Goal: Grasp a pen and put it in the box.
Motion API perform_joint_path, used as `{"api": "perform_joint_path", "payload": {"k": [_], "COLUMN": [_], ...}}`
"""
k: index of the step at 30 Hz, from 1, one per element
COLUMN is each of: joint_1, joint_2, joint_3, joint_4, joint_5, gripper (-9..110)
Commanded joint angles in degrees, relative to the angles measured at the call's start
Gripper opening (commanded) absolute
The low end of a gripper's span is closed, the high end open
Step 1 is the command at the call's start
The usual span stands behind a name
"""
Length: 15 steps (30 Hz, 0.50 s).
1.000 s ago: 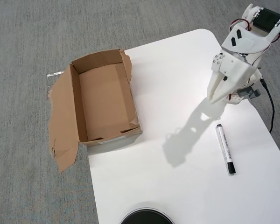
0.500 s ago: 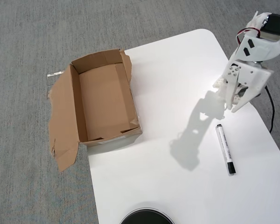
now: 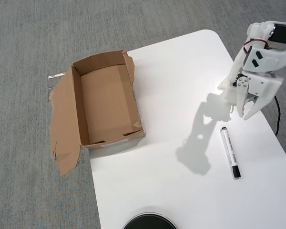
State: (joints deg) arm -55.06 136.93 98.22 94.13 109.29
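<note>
Pen [image 3: 229, 152] lies free near table [image 3: 157, 181] edge — fingers [image 3: 244, 114] above, seemingly slightly apart.

**Pen on the table, box open at its edge**

You see the pen [image 3: 229, 152], white with black ends, lying flat on the right. The box [image 3: 76, 102], brown cardboard, stands open and empty, well apart, one torn flap splayed left.

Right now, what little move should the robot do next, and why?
Probably lower the hand a bit further along and down onto the pen. Its fingers look parted and empty, above the pen's upper end, while the pen lies flat on the white table, far from the box.
</note>
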Motion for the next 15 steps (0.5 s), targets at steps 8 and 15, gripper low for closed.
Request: {"api": "perform_joint_path", "payload": {"k": [8,15], "joint_1": [-8.9,-10.2], "joint_2": [-1.2,-4.0], "joint_3": [17.9,22.5], "joint_4": [-0.7,-0.8], "joint_5": [-0.4,-0.5], "gripper": [0,0]}}
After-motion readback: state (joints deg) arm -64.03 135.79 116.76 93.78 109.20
